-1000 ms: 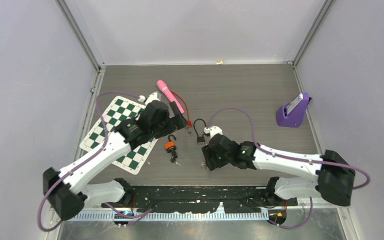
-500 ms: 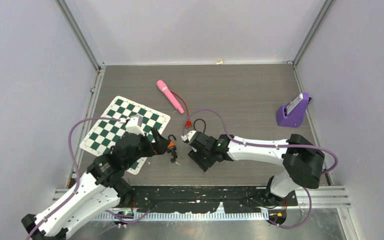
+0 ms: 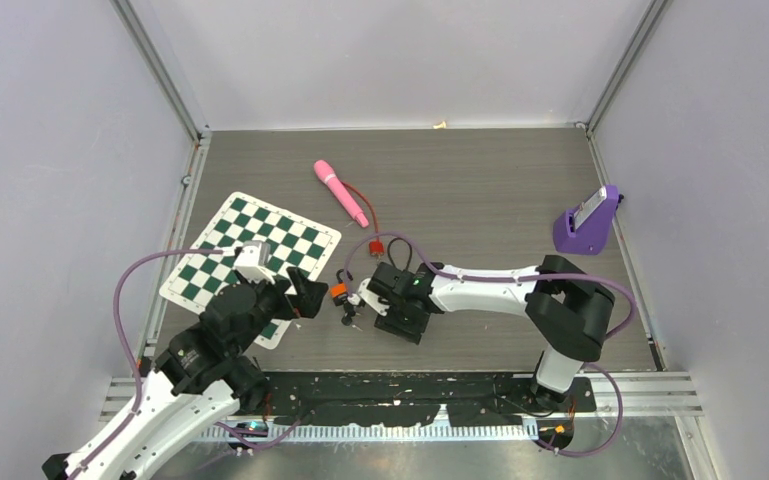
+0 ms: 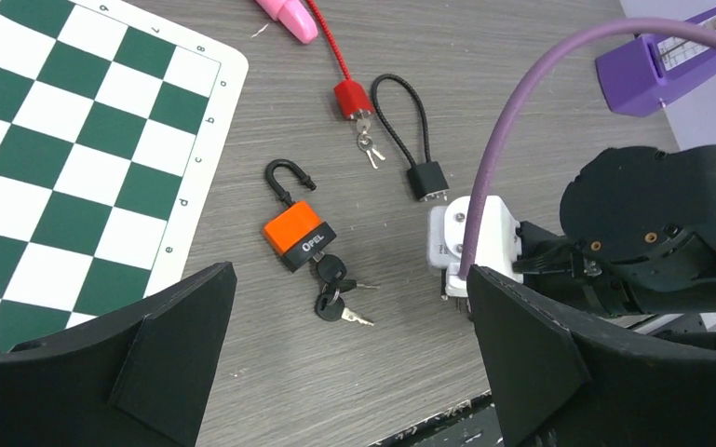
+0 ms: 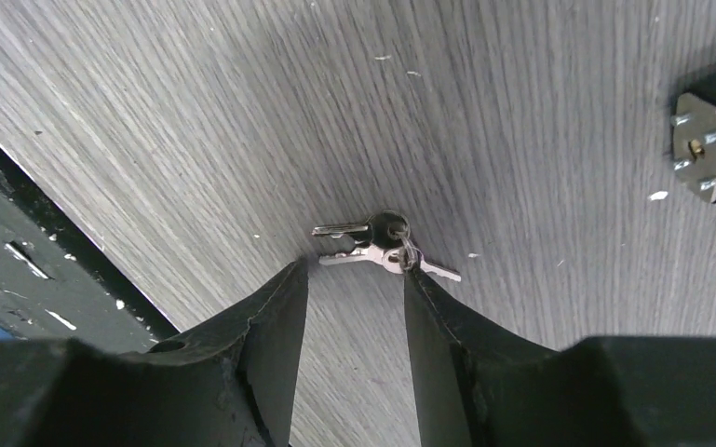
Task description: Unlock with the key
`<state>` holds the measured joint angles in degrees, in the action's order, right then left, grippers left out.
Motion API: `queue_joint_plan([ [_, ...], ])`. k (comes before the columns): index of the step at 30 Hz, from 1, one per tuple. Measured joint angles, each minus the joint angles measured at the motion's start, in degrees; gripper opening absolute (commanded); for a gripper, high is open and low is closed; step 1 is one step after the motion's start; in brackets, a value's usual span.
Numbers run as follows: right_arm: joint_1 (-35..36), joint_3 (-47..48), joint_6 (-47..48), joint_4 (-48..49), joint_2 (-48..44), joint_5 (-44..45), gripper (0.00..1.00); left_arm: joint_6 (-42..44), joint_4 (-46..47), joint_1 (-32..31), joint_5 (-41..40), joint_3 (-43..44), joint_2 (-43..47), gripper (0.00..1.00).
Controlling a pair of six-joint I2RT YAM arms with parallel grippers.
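Three locks lie on the grey table (image 3: pixel 500 170): an orange padlock (image 4: pixel 293 235) with its shackle swung open, a red cable lock (image 4: pixel 351 96) and a black cable lock (image 4: pixel 425 179). There are three sets of keys as well: the padlock's keys (image 4: pixel 337 296) at its base, the red lock's keys (image 4: pixel 368 149) at its end, and a loose bunch (image 5: pixel 382 244). Beside them are one chessboard mat (image 4: pixel 74 140), one pink wand (image 3: pixel 340 192) and one purple stand (image 3: pixel 588 222). The left gripper (image 4: pixel 346 272) is spread to its widest and holds nothing, hovering to the left of the orange padlock. The right gripper (image 5: pixel 354 268) is partly spread, with the loose bunch right at its fingertips – whether they touch it I cannot tell. That bunch – small silver keys on a ring, one dark-headed – lies flat near the table's near edge, apart from the black cable lock's body, whose metal end plate shows its keyhole.
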<state>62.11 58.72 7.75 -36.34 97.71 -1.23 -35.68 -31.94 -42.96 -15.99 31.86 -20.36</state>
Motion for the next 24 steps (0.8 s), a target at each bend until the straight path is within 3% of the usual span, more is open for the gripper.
queue_joint_plan([
  [11, -0.3, 1.3, 3.8, 0.0, 0.8, 0.2, 0.51, 0.4, 2.6, 0.0, 2.6, -1.7, -4.5, 1.00],
  [24, -2.5, 5.1, 8.1, -1.4, -0.1, -1.9, 0.52, 0.2, 4.3, 0.0, 4.9, -5.5, -2.3, 0.99],
])
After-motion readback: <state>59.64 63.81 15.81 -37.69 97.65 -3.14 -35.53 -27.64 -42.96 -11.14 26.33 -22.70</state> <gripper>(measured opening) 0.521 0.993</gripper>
